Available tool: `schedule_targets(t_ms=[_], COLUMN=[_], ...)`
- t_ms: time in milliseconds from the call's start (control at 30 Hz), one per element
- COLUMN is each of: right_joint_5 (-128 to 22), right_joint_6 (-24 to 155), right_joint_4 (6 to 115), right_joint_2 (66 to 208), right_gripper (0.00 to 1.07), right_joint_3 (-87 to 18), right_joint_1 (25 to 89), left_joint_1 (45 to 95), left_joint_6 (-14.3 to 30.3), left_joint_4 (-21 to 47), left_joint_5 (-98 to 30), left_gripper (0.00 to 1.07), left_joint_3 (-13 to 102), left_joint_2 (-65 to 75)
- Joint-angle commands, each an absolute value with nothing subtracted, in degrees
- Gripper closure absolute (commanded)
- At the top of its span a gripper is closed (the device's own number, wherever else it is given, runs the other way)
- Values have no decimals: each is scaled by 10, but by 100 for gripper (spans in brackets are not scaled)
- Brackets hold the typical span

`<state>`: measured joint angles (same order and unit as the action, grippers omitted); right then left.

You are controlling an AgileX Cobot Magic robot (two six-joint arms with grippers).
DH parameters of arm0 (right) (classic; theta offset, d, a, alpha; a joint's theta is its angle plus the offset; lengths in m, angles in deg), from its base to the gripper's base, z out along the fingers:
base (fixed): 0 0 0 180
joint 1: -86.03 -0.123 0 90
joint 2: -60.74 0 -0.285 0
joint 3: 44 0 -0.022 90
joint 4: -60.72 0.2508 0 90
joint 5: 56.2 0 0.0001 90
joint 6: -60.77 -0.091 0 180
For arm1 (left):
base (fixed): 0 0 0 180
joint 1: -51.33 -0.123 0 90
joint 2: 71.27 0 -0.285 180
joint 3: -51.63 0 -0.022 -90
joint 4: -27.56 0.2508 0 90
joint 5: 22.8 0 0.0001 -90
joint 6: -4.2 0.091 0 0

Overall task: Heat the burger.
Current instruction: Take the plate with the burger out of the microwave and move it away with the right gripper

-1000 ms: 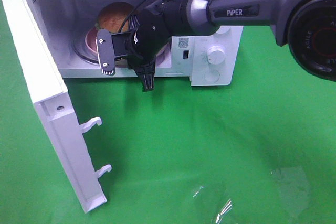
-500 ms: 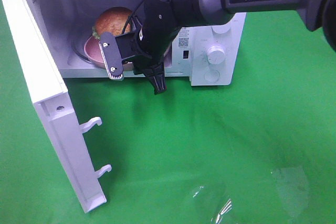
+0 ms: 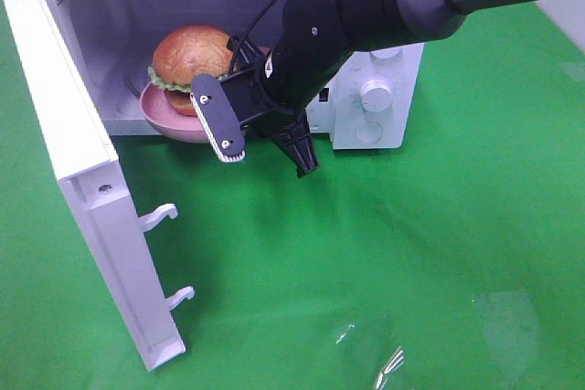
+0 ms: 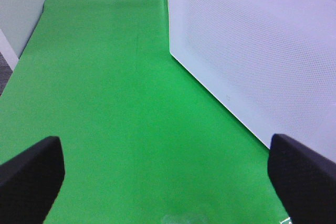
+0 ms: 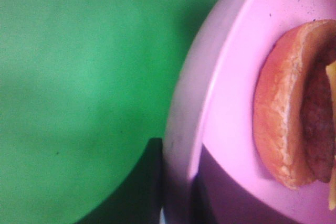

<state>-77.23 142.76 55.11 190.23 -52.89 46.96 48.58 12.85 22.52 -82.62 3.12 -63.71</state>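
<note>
The burger (image 3: pixel 190 54), with its golden domed bun and green lettuce edge, sits on a round pink plate (image 3: pixel 174 116) at the mouth of the open white microwave (image 3: pixel 375 89). The plate's near edge juts past the front sill. My right gripper (image 3: pixel 230 130) reaches across from the right and is shut on the plate's rim. The right wrist view shows the plate (image 5: pixel 220 103) and the burger (image 5: pixel 283 124) very close. In the left wrist view my left gripper (image 4: pixel 167 174) hovers open and empty over the green cloth beside the microwave door (image 4: pixel 252 51).
The microwave door (image 3: pixel 82 180) stands swung wide to the left, with two latch hooks (image 3: pixel 164 215) pointing at the green cloth (image 3: pixel 384 262). The control panel with a round knob (image 3: pixel 375 93) is right of the cavity. A clear plastic wrinkle (image 3: pixel 384 358) lies at the front.
The right gripper has drawn back toward the front and right, bringing the plate and burger from deep in the cavity to its mouth. The left gripper has not changed.
</note>
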Motion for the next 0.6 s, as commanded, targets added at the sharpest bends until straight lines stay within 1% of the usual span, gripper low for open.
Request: schedule_targets(t_ms=[33, 133, 333, 533, 600], right_joint_5=[-733, -720, -708, -693, -680], right_joint_6=[1445, 1458, 1526, 1533, 1532], right_joint_4=[565, 585, 640, 644, 643], right_joint_2=[1859, 1844, 1800, 1763, 1729], right_gripper=[107, 107, 107, 107, 107], right_joint_3=[-496, -481, -416, -371, -335], right_joint_1=[478, 478, 478, 478, 478], left_joint_1=[485, 485, 485, 485, 485], left_joint_6=[123, 123, 123, 123, 123], left_joint_4=[225, 225, 225, 225, 225], left_joint_5=[-826, -826, -826, -826, -826], left_gripper=[9, 9, 9, 9, 9], left_joint_3=[30, 30, 30, 30, 30], left_joint_2=[-647, -647, -647, -647, -647])
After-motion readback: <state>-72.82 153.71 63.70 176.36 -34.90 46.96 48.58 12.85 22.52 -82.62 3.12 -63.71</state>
